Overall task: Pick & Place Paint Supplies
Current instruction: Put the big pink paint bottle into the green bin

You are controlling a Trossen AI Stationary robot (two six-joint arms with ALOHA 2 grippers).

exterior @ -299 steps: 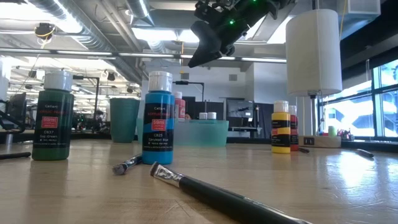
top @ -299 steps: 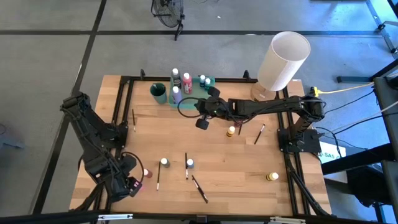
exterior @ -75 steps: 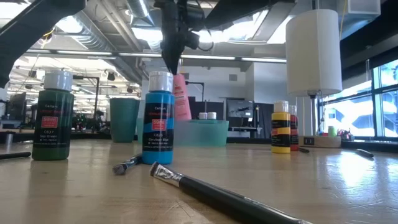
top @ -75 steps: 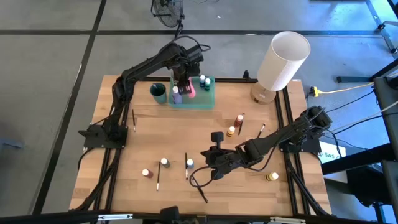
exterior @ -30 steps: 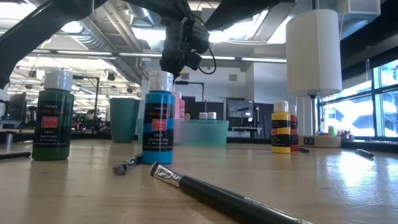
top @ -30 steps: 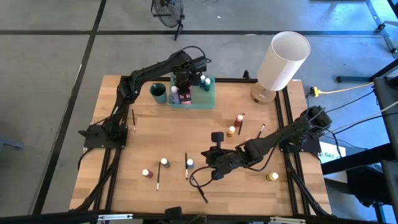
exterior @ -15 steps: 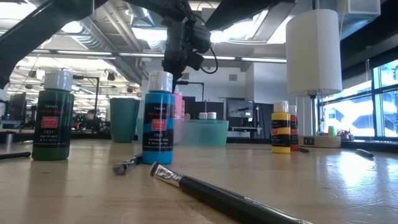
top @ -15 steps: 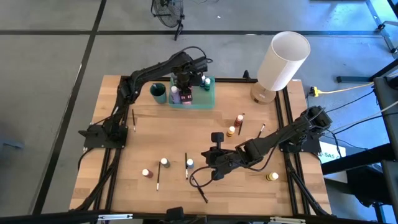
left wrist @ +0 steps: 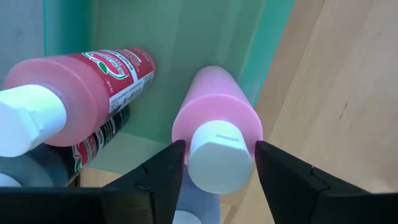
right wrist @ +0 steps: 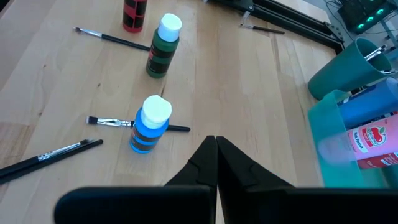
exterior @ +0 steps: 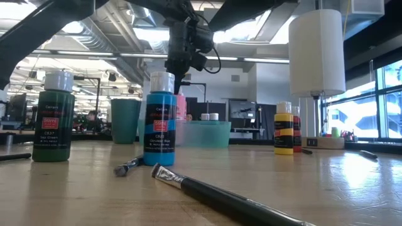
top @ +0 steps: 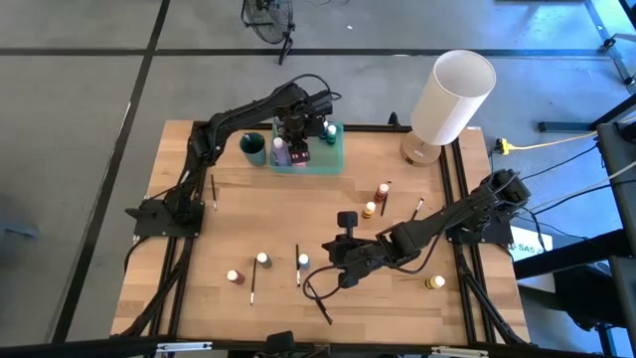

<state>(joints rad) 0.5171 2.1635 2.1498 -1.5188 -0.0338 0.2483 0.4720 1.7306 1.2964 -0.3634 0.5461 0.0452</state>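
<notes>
- Your table (top: 248, 234) carried a white lamp (top: 452, 97) at about 1 o'clock and a translucent green tray (top: 334, 159) near 12 o'clock, with a teal cup (top: 253, 147) just beside the tray on its 9 o'clock side.
- Your left gripper (top: 298, 136) hung over the tray. Its fingers (left wrist: 163, 171) flanked the white cap of a pink bottle (left wrist: 216, 118) and were parted; whether they touched the cap could not be told.
- That pink bottle stood in the tray with its long axis near vertical, cap up toward the gripper. A second pink bottle (left wrist: 78, 90) stood beside it, upright, its cap up.
- Your right gripper (top: 346, 221) waited over the table's middle, fingers pressed together on nothing.
- A blue bottle (top: 303, 262) and a green bottle (top: 262, 260) stood upright toward 6 o'clock, caps up, near a red bottle (top: 234, 276).
- A yellow bottle (top: 435, 283) stood at about 4 o'clock.
- A paintbrush (top: 297, 265) lay just beside the blue bottle, long axis running 12 to 6 o'clock.
- Another paintbrush (top: 213, 192) lay near 9 o'clock, aligned the same way.
</notes>
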